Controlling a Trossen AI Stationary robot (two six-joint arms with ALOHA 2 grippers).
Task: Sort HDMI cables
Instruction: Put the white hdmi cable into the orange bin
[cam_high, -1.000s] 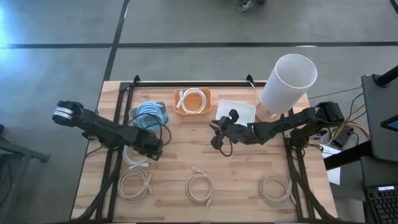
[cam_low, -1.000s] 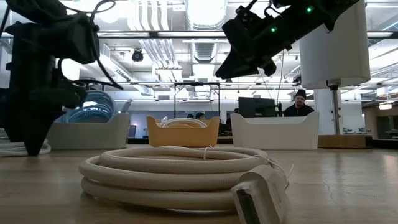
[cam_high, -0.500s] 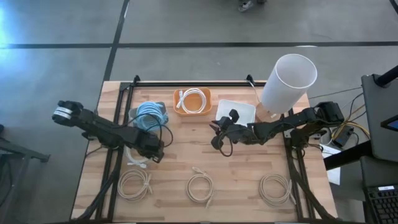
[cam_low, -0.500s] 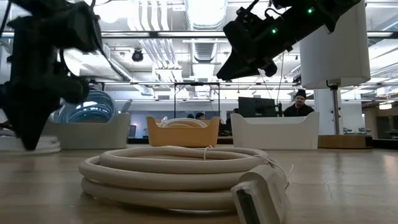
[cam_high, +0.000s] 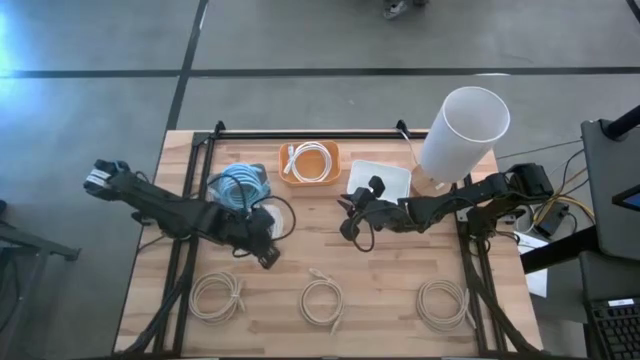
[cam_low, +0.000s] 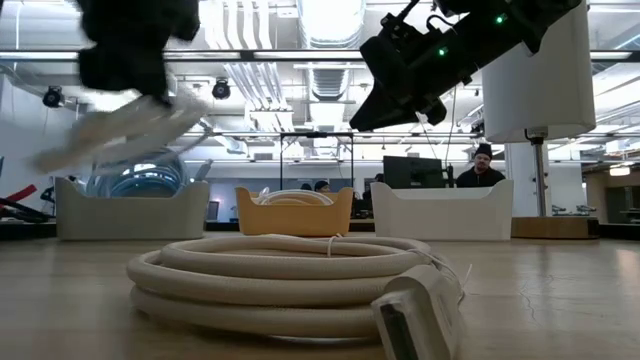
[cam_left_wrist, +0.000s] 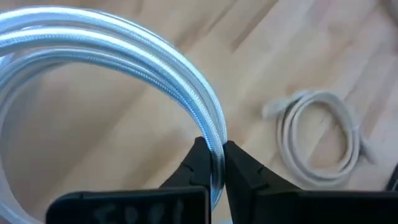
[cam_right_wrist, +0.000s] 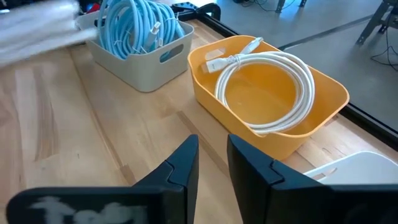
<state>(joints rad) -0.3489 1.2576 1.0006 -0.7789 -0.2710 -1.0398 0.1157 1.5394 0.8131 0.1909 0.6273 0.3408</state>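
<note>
My left gripper (cam_high: 262, 252) is shut on a white cable coil (cam_left_wrist: 124, 56) and holds it above the table left of the middle; the low view shows the coil blurred (cam_low: 120, 125) below the gripper. My right gripper (cam_high: 348, 218) hovers empty near the table's middle, its fingers a little apart (cam_right_wrist: 212, 165). Three beige coils (cam_high: 217, 297) (cam_high: 322, 302) (cam_high: 443, 302) lie flat along the near edge. A grey bin (cam_high: 240, 185) holds light blue coils. An orange bin (cam_high: 310, 162) holds a white coil. My left gripper pinches the white coil's bundled turns at one place on its ring (cam_left_wrist: 215, 144) between its two fingers. The fingers lie across the strands. The coil (cam_low: 120, 125) is lifted clear of the table and hangs tilted below the gripper.
A white bin (cam_high: 380, 178) stands to the right of the orange one in the far row. A tall white cylinder (cam_high: 462, 130) stands at the far right. The nearest beige coil (cam_low: 290, 285) fills the front of the low view. A person (cam_low: 484, 168) shows in the room behind.
My left gripper has risen from the table and moved toward the right edge, taking the white coil with it. The coil lay on the table at the left and is now lifted clear and tilted.
</note>
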